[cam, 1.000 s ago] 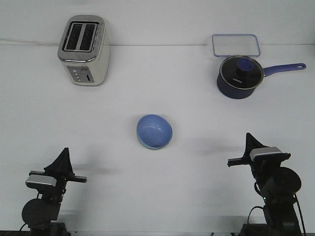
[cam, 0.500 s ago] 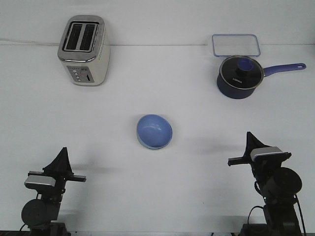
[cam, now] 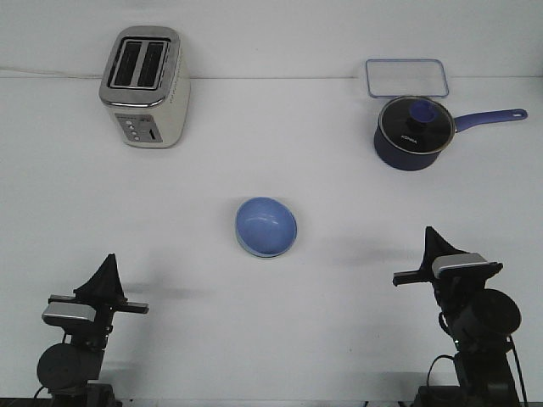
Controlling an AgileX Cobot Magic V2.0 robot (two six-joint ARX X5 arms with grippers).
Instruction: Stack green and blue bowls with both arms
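The blue bowl (cam: 266,225) sits upright in the middle of the table. A thin pale mint edge (cam: 247,248) shows under its lower left rim, so it appears to rest inside the green bowl, which is otherwise hidden. My left gripper (cam: 109,261) is low at the near left, well away from the bowls. Its fingers meet in one point and hold nothing. My right gripper (cam: 430,236) is at the near right, also apart from the bowls, with its fingers together and empty.
A cream toaster (cam: 144,85) stands at the back left. A dark navy lidded saucepan (cam: 413,133) with its handle pointing right stands at the back right, with a clear rectangular lid (cam: 406,76) behind it.
My left gripper has stayed where it was. The bowls and my right arm have not moved.
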